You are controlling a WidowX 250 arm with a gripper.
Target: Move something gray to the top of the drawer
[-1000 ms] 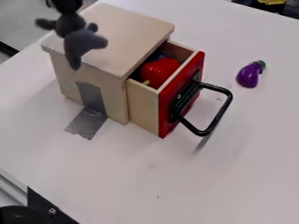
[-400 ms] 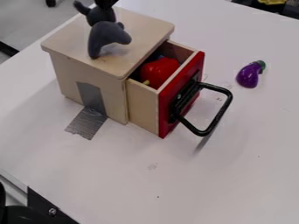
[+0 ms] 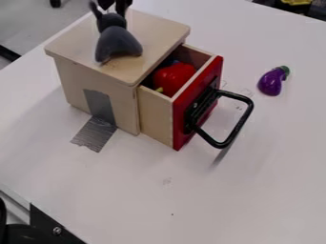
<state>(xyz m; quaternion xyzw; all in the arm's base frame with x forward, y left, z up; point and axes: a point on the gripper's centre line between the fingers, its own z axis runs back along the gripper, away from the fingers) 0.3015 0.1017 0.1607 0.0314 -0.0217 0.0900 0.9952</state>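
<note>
The gripper [image 3: 115,5] is at the top edge of the view, just above the gray toy's head, with its two dark fingers apart. Below it, the gray stuffed toy [image 3: 117,42] rests upright on the left part of the wooden drawer unit's top [image 3: 156,29], its long ears rising beside the gripper. The red-fronted drawer [image 3: 181,119] is pulled partly out, and a red pepper [image 3: 174,77] lies inside.
A black loop handle [image 3: 245,119] juts from the drawer front to the right. A purple eggplant [image 3: 270,82] lies on the white table [image 3: 255,190] at the right. Gray tape [image 3: 96,133] runs from the unit's side onto the table.
The gray toy has moved right and come down from the gripper's hold onto the unit's top. The gripper has let go and is now slightly above it.
</note>
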